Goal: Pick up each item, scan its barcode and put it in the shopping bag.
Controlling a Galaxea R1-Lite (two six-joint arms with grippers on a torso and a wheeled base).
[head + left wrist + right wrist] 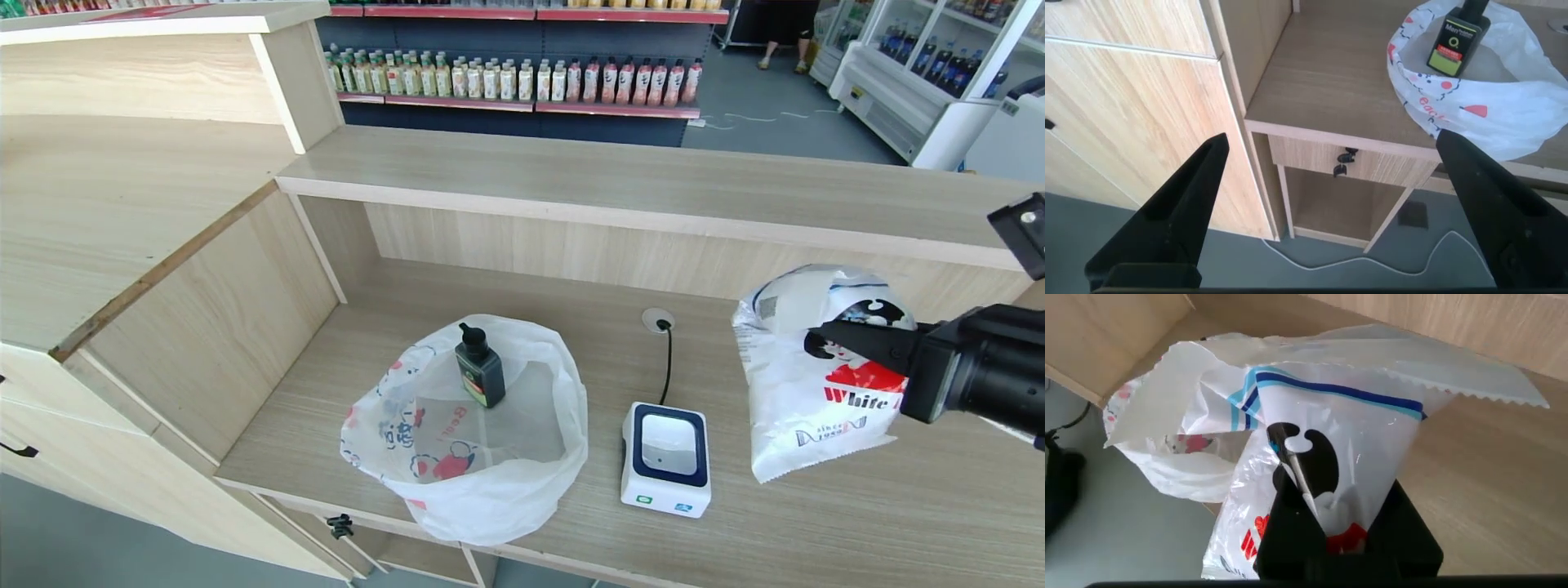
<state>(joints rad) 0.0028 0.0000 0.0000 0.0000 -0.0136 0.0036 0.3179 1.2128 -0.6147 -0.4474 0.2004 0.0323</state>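
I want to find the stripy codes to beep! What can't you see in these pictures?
The white snack packet: its barcode is hidden; head and right wrist views face its picture side, and the right pincer covers part.
The dark bottle: its cap is cut off by the left wrist view's edge; any barcode is too small to find.

The snack bag [804, 408] is white (red lettering, blue stripe), the bottle [480, 374] black.

**Right arm** [992, 371], right of the scanner [665, 457]: matte black cylindrical wrist, boxy black mount, tapered right end effector [824, 335]; black plate [1020, 229] bearing one silver screw. **Left end effector** [1333, 137]: two matte black wedge-shaped fingers [1176, 220].
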